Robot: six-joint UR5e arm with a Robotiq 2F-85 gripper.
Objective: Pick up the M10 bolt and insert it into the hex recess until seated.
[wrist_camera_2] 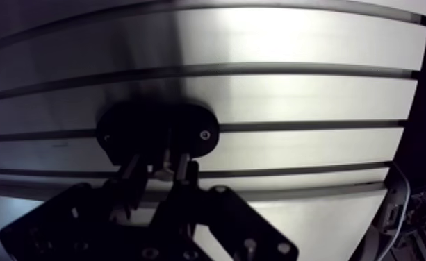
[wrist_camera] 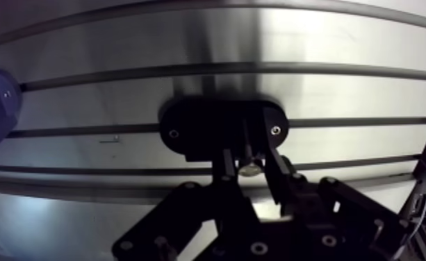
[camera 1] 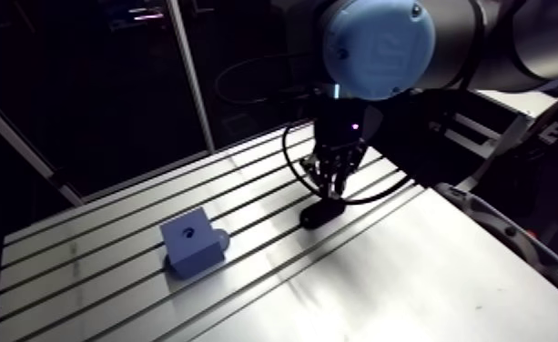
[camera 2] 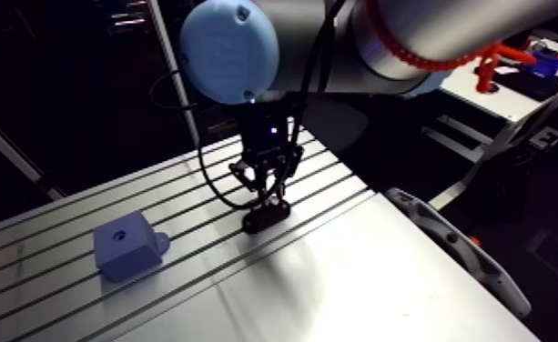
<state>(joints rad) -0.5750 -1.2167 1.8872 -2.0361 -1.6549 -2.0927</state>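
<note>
Since the wrist view is the clearest here, I'll start there: the black two-fingered claw [wrist_camera: 249, 161] has its fingers [wrist_camera: 227, 165] pulled in close, but not yet closed on a small silvery metal bolt [wrist_camera_2: 163, 171]. Only a shiny bit of the bolt peeks out between the tips. It sits right at the near edge of a black oval holder plate [wrist_camera: 194, 128], which lies flat on the slotted aluminium worktop [camera 1: 410, 273], across one of the slots. The plate has two small screws [wrist_camera: 276, 130], one toward each end. I honestly can't tell if the bolt is resting in the plate or lifted just off it.

In the arm view the claw comes straight down around the middle of the frame, with its tips right at the top of that black plate. So the bolt is there, mid-frame, between the claw's open fingers.

Over in the lower left of the arm view there's a blue cube-shaped block [camera 1: 191, 241], well apart from the plate but along the same slots. It has a dark round-looking recess [camera 1: 191, 234] in its top face, but it's too small to make out the shape. A little pale knob [camera 1: 220, 239] sticks out of the block's right side. In the wrist view just a corner of the block shows, way off to one side of the claw.
</note>
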